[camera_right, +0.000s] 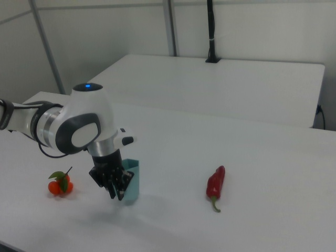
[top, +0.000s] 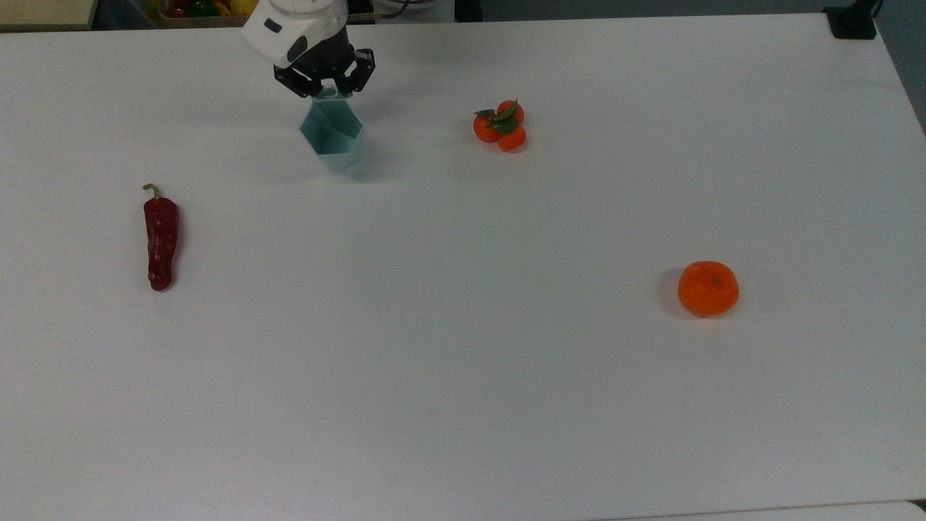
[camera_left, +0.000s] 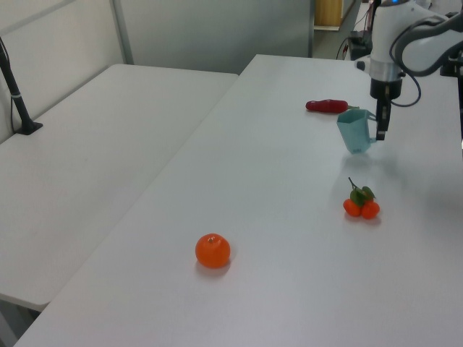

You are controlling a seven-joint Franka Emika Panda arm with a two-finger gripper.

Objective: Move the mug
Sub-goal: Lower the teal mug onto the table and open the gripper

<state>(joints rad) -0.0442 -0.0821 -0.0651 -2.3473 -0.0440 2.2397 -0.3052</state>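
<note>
mug [camera_right: 131, 181]: left half hidden behind the pincer [camera_right: 116, 192] in the right view | mug handle: covered by the pincer in the top view | arm [top: 300, 25]: cut off by the top view's upper edge
</note>
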